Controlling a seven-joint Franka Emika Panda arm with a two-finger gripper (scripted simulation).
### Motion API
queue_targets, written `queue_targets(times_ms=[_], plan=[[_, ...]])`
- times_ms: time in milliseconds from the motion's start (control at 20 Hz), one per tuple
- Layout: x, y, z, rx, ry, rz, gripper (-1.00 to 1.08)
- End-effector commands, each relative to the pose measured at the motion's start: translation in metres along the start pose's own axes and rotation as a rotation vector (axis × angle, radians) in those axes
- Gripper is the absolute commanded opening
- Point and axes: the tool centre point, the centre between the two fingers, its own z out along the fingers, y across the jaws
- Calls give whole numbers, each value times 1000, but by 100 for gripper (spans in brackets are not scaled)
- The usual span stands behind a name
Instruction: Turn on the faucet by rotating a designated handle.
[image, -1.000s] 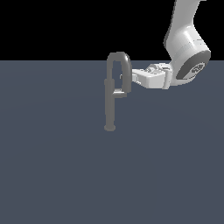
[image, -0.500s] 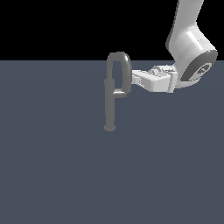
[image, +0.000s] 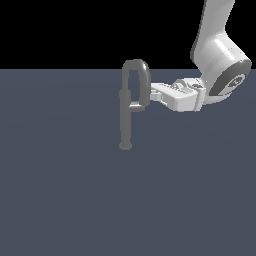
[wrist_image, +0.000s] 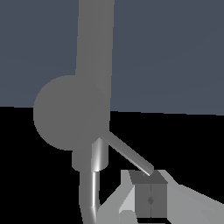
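The grey faucet (image: 125, 120) stands on the dark floor, a straight post with a narrow arched gooseneck on top. The handle (image: 136, 106) is a short crosswise bar low under the arch. My gripper (image: 152, 91) reaches in from the exterior view's right, its tips at the arch just above the handle. The fingers look pressed together with nothing between them. In the wrist view the faucet (wrist_image: 94, 48) fills the frame. The bright-streaked handle stub (wrist_image: 99, 154) sits by a thin grey rod (wrist_image: 129, 153) that ends at my fingertips (wrist_image: 150, 199).
The flat dark grey floor (image: 75, 200) spreads all around the faucet's small round foot. My white arm (image: 215, 55) comes down from the exterior view's upper right.
My arm has shifted slightly toward the exterior view's right and the gripper tips have dropped a little along the arch. The faucet and handle look unchanged.
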Motion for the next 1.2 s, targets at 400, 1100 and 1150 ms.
queue_targets(times_ms=[400,1100,1150], plan=[[26,5,0,-5,-5,0,-100],[56,-8,0,-6,-8,3,-100],[60,-9,0,-4,-9,8,-100]])
